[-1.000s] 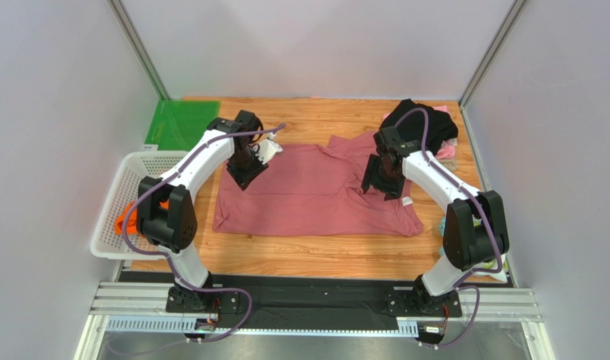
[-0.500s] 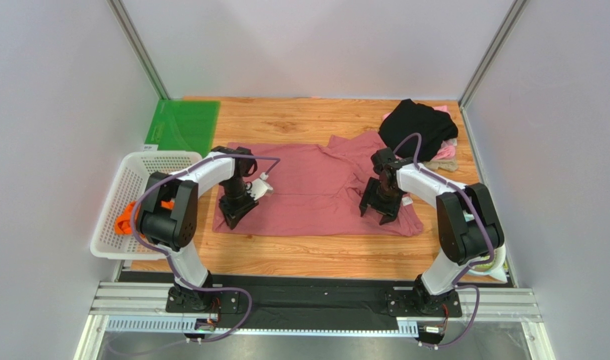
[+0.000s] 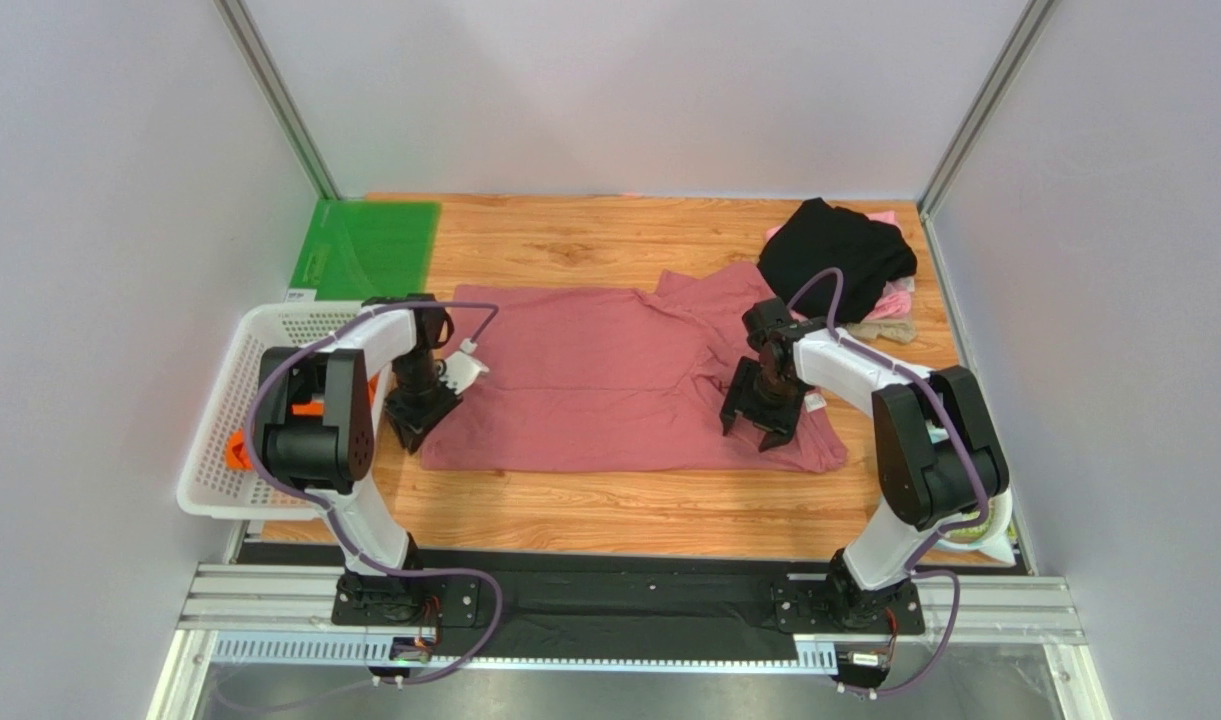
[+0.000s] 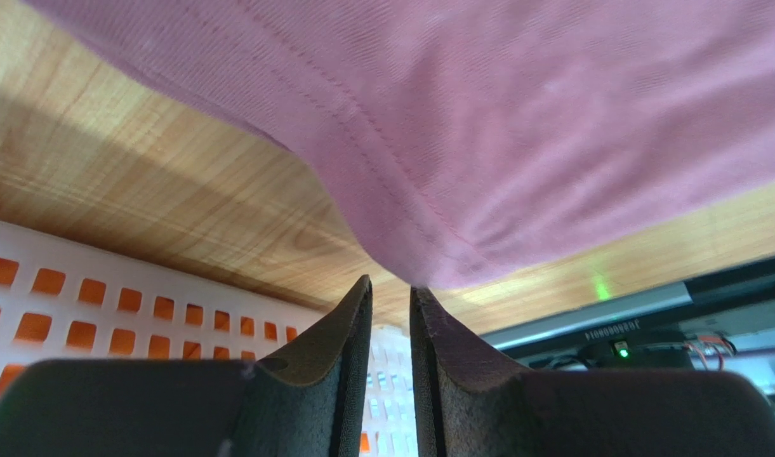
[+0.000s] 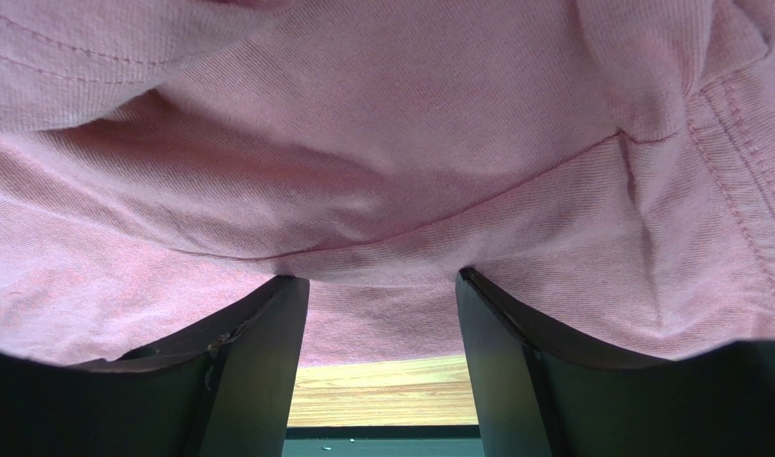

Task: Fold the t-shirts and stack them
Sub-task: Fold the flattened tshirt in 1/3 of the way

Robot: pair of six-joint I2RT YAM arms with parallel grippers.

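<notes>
Left gripper (image 3: pixel 416 416) has been brought down from over the left end to the near-left corner of the dusty-rose t-shirt (image 3: pixel 601 375), which is spread flat mid-table. Its jaws are nearly shut at the hem, but a real pinch can't be told. Right gripper (image 3: pixel 759 420) is held wide open on the right side, so the fold probably gets started next.

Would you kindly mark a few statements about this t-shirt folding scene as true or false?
1. The dusty-rose t-shirt lies spread on the wooden table. True.
2. The black t-shirt is in the white mesh basket. False: it is heaped at the table's far right corner.
3. The right gripper has its jaws wide apart over the rose cloth. True.
4. The left gripper is at the rose shirt's far right sleeve. False: it is at the shirt's near left corner, beside the basket.
5. An orange cloth lies in the basket. True.
</notes>
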